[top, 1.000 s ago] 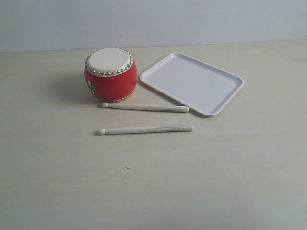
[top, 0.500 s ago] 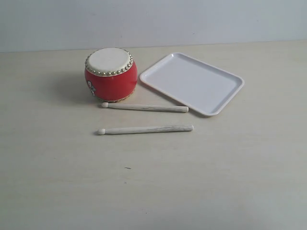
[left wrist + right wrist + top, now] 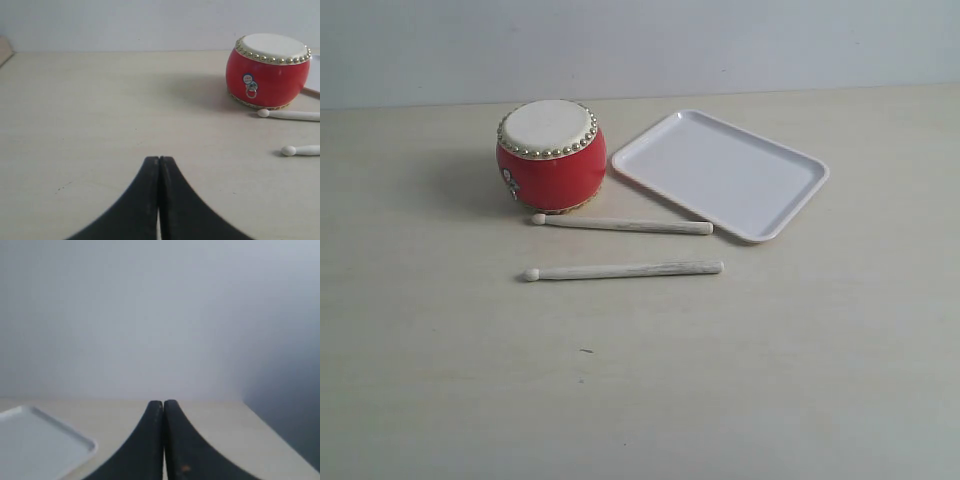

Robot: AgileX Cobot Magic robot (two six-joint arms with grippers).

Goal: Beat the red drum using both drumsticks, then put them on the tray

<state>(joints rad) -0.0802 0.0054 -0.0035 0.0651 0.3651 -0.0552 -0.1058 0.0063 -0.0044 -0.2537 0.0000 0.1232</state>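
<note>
The red drum stands upright at the back left of the table, cream head up. Two whitish drumsticks lie side by side in front of it, tips pointing left: the far drumstick close to the drum's base, the near drumstick a little closer to me. The white tray lies flat and bare to the drum's right. Neither arm shows in the exterior view. My left gripper is shut and holds nothing, raised over bare table, well away from the drum. My right gripper is shut and holds nothing, high above the table.
A light wooden table carries everything, with a pale wall behind. In the right wrist view the table's edge falls away close to that gripper. A small dark speck marks the tabletop in front of the sticks.
</note>
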